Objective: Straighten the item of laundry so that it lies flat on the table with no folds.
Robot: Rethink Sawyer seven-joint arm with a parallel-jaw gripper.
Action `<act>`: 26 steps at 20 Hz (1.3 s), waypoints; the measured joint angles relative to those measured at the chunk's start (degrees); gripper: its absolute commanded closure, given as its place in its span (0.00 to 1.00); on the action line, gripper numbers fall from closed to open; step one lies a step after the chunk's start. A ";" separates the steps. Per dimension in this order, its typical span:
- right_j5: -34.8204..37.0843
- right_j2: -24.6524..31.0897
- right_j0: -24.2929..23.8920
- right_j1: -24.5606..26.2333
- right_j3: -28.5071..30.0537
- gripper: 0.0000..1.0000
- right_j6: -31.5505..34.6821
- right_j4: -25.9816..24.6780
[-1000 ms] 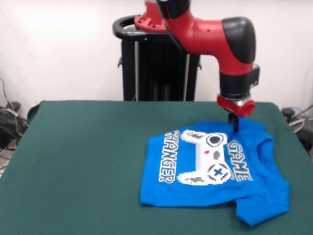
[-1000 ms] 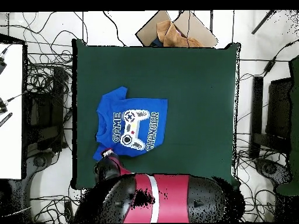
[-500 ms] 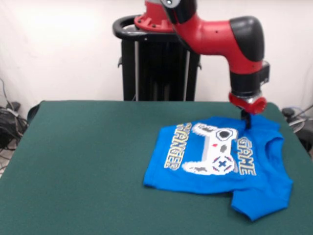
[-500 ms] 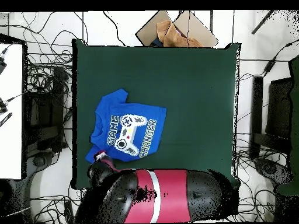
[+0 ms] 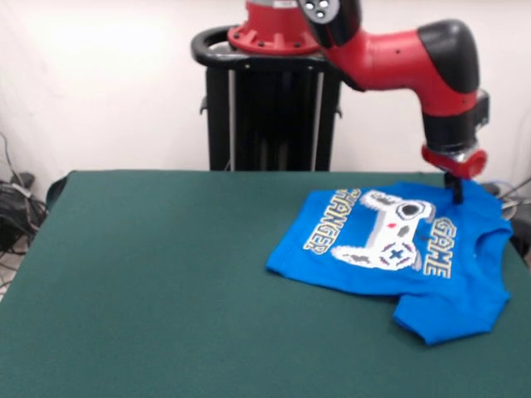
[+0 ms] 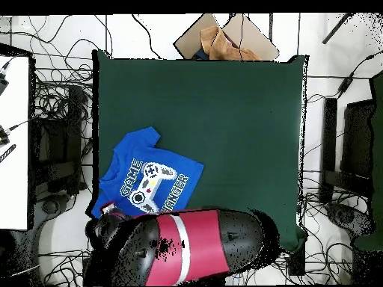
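Note:
The bright blue T-shirt [image 5: 398, 249] with the game-controller print lies at the far right of the green table [image 5: 166, 274], print up, turned askew, its right part reaching the table's edge. One sleeve [image 5: 444, 315] points toward the camera. My gripper [image 5: 455, 194] hangs from the red arm and is shut on the shirt's far edge, near the table's far right corner. In the overhead view the shirt [image 6: 146, 183] lies at the table's [image 6: 239, 112] lower left corner, and the arm [image 6: 179, 247] hides the gripper.
The black pedestal [image 5: 265, 108] stands behind the table's far edge. In the overhead view a cardboard box [image 6: 224, 37] sits beyond the table's top edge, cables lie all around, and a white surface [image 6: 15, 142] stands at the left.
The gripper has moved toward the table's far right corner in the front view, dragging the shirt along and turning it. The shirt now lies closer to the table's edge.

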 measured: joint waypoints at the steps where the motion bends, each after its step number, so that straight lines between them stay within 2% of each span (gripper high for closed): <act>1: 0.14 -0.01 0.28 -0.11 -0.01 1.00 0.06 0.25; 2: 1.22 0.00 1.55 -0.77 0.01 0.00 0.07 1.88; 4: 1.46 -0.04 1.78 -0.90 0.00 0.00 0.07 2.22; 7: 3.82 -1.45 4.43 -2.43 0.00 0.00 0.07 5.45; 12: 10.98 -8.72 12.52 -7.07 -0.07 0.00 0.07 13.08; 15: 18.15 -14.86 17.71 -10.25 -0.45 0.00 0.07 15.25; 16: 20.29 -16.33 18.67 -11.09 -0.53 0.00 0.07 15.19; 17: 26.43 -19.57 19.98 -13.26 -0.67 0.00 0.07 14.24; 19: 31.54 -21.77 19.79 -14.97 -0.74 0.00 0.07 12.62; 23: 37.29 -25.82 18.64 -17.06 -1.50 0.00 0.07 8.96; 26: 36.90 -27.09 17.46 -17.18 -2.20 0.00 0.07 6.95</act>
